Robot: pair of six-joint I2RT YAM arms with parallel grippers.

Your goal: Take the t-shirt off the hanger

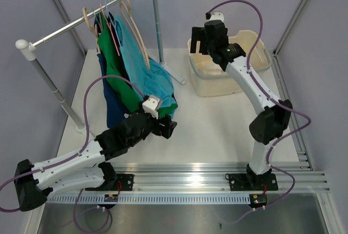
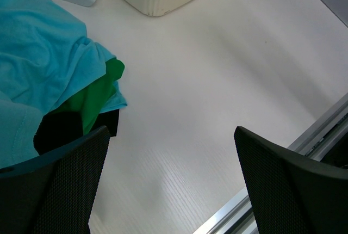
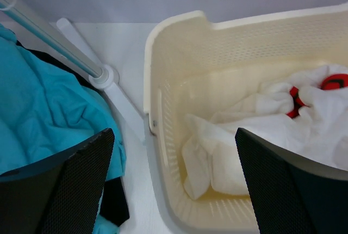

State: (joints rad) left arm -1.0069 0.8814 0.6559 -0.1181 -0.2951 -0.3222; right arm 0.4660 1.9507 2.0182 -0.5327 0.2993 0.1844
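White crumpled t-shirt (image 3: 261, 130) in perforated cream basket (image 3: 175, 31); both jaws wide apart, empty

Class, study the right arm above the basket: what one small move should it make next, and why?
Probably draw the right gripper back toward the front, away from over the basket. Its jaws stand open with nothing between them, and the white t-shirt lies crumpled inside the basket, so its work there looks done.
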